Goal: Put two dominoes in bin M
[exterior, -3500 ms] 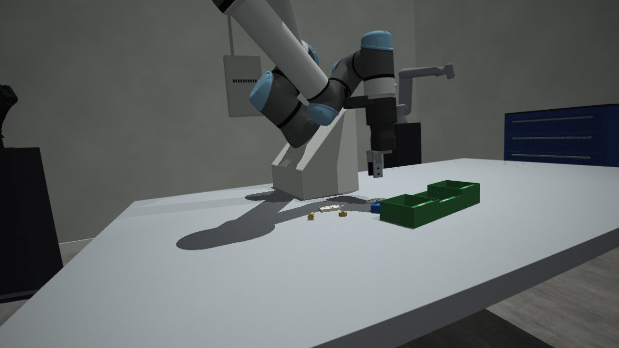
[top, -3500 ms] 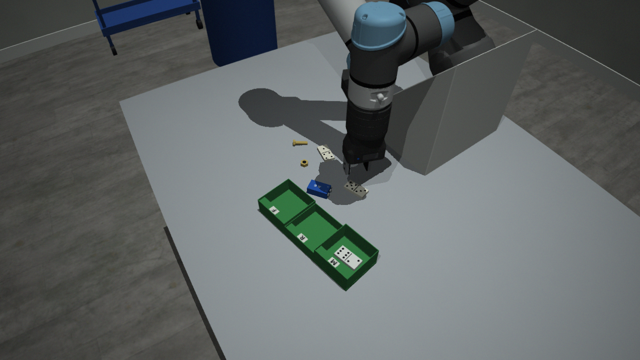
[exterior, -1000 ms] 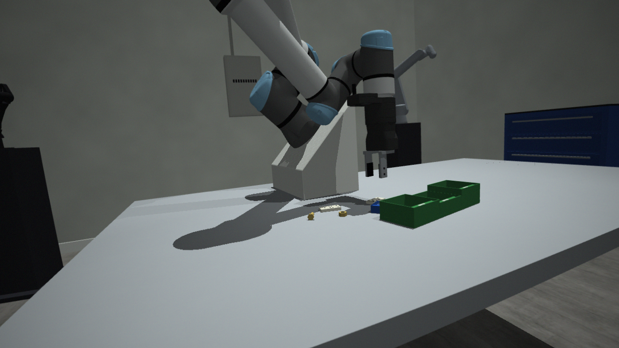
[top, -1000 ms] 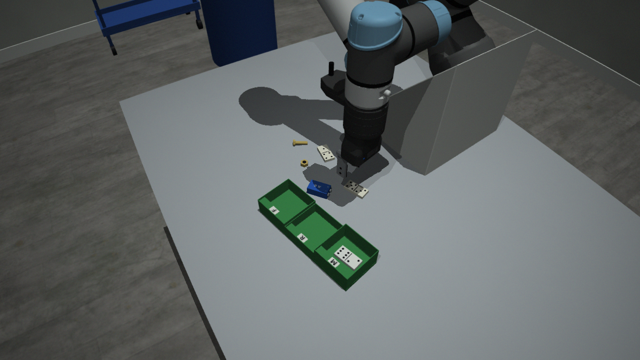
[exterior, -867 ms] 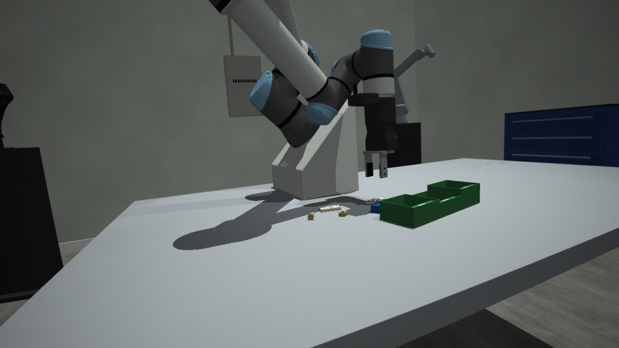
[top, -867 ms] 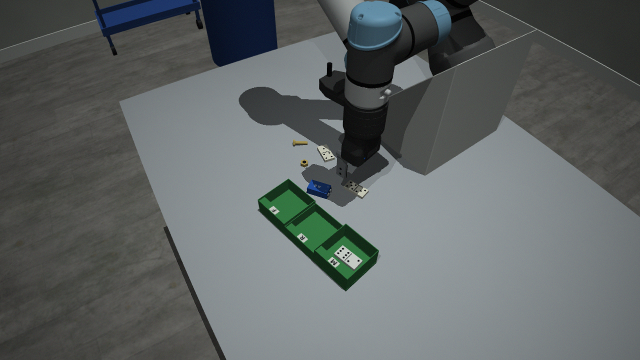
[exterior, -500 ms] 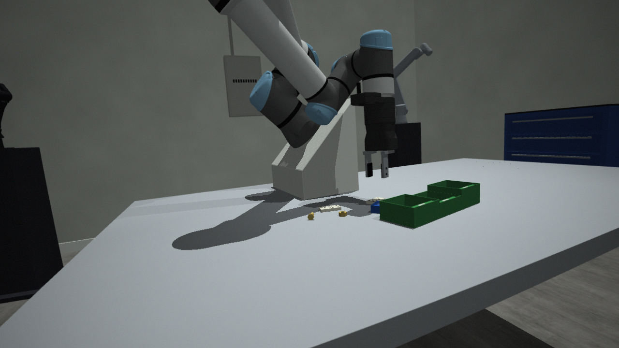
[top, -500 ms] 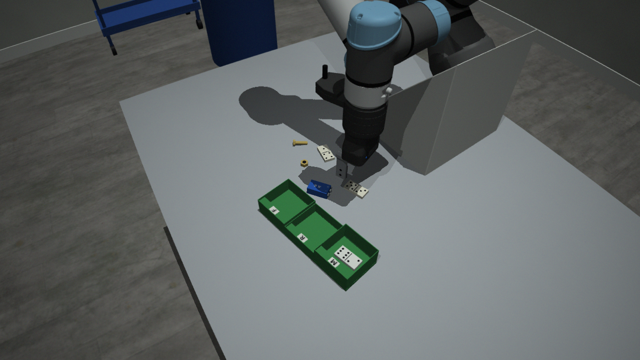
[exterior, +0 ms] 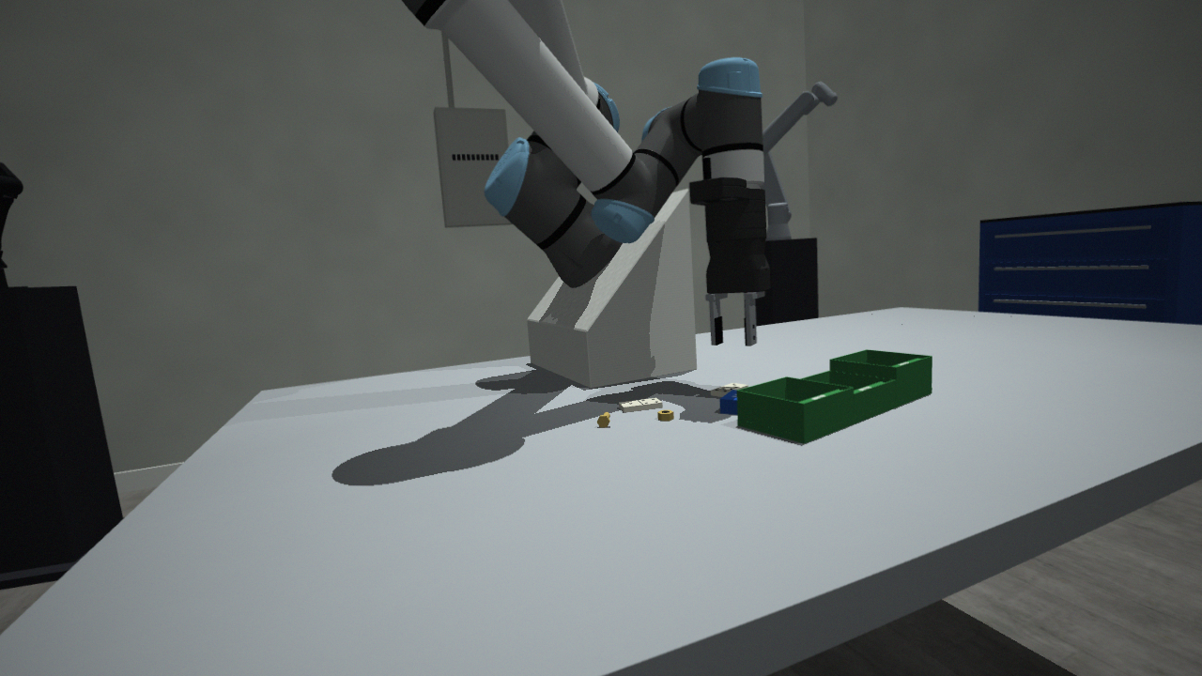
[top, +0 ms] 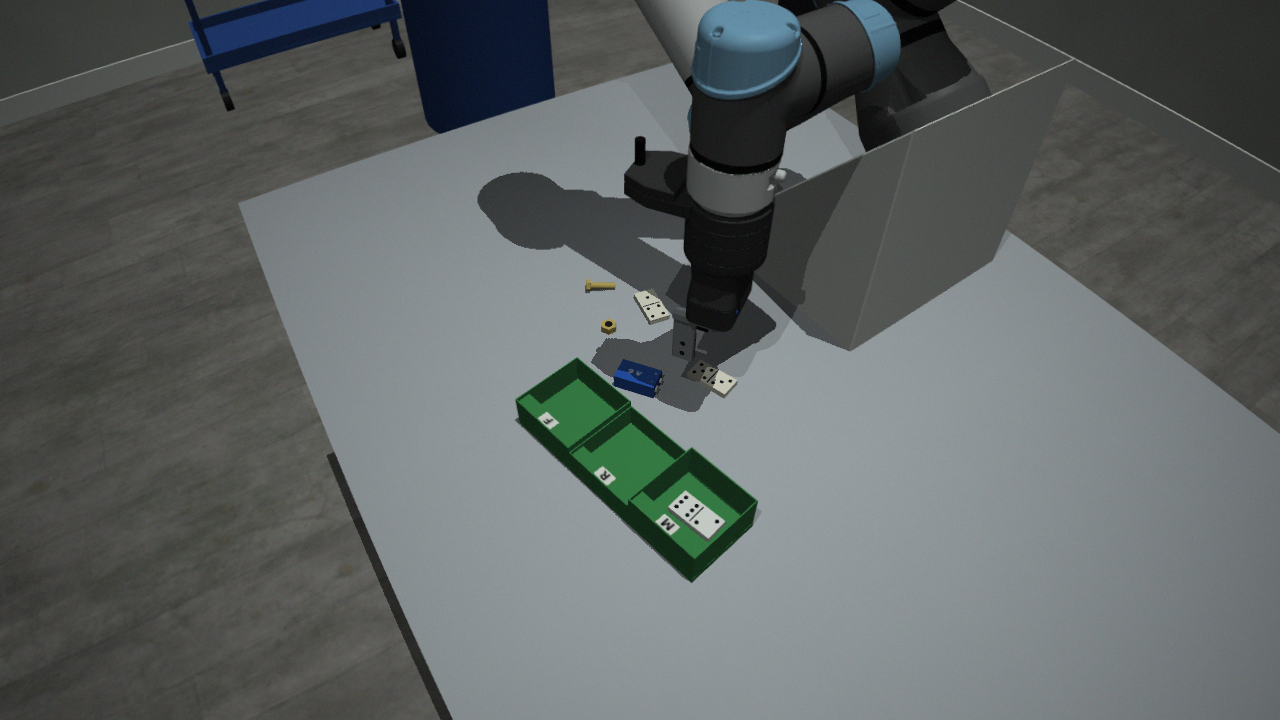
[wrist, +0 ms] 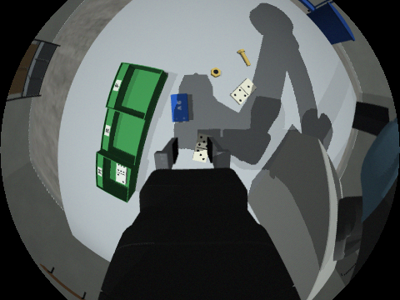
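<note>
— Where is the tool [exterior: 731,334] right now?

— It hangs above the bench [top: 895,537], pointing straight down, just over a domino [top: 712,378] that lies flat beside the blue block [top: 638,375]. In the wrist view that domino [wrist: 202,150] shows between the two fingers, but the exterior view has the fingertips well clear of the bench top.

— Is it gripping anything?

— No. The jaws stand fairly wide apart and have nothing between them.

— And the other dominoes?

— One domino [top: 697,514] lies flat inside the compartment marked M, at the end of the green bin row [top: 711,559] farthest from the arm's base. The letter label [top: 667,524] sits right next to it on the compartment floor. Another domino [top: 652,306] rests on the bench just beside the arm's shadow, near the brass nut [top: 608,325] and the brass bolt [top: 599,285].

— What about the remaining compartments?

— The middle one marked R and the far one marked F hold only their labels. The blue block sits just outside the wall of the F compartment; I can't tell whether it touches the wall.

— Anything else around?

— A pale wedge-shaped pedestal [top: 895,232] carries the arm at the back of the bench, and a blue cart [top: 295,35] stands on the floor beyond it
</note>
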You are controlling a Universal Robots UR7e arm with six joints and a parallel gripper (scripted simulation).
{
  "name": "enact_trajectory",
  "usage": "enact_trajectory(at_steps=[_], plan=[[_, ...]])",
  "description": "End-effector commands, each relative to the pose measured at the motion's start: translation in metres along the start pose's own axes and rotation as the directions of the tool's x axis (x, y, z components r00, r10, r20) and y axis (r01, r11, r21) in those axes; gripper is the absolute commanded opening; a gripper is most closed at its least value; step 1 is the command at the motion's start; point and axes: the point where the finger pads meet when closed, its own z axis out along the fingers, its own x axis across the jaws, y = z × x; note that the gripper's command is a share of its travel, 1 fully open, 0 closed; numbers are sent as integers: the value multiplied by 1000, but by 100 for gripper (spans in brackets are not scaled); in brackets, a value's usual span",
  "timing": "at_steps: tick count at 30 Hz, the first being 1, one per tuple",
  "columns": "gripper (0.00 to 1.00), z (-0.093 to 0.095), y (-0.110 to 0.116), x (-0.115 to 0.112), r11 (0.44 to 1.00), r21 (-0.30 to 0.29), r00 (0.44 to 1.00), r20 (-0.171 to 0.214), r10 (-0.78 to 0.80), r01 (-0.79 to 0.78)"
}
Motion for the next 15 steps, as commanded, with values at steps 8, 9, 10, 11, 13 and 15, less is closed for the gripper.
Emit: enact_trajectory(at_steps=[8, 9, 10, 11, 13, 15], plan=[[79, 0, -2, -4, 971, 1, 971, 10, -240, 240], [79, 0, -2, -4, 968, 1, 968, 10, -251, 251], [79, 0, -2, -4, 965, 1, 965, 11, -263, 263], [79, 0, -2, -4, 961, 1, 961, 12, -275, 275], [79, 0, -2, -6, 954, 1, 954, 10, -298, 298], [79, 0, -2, -6, 947, 1, 947, 9, -322, 322]])
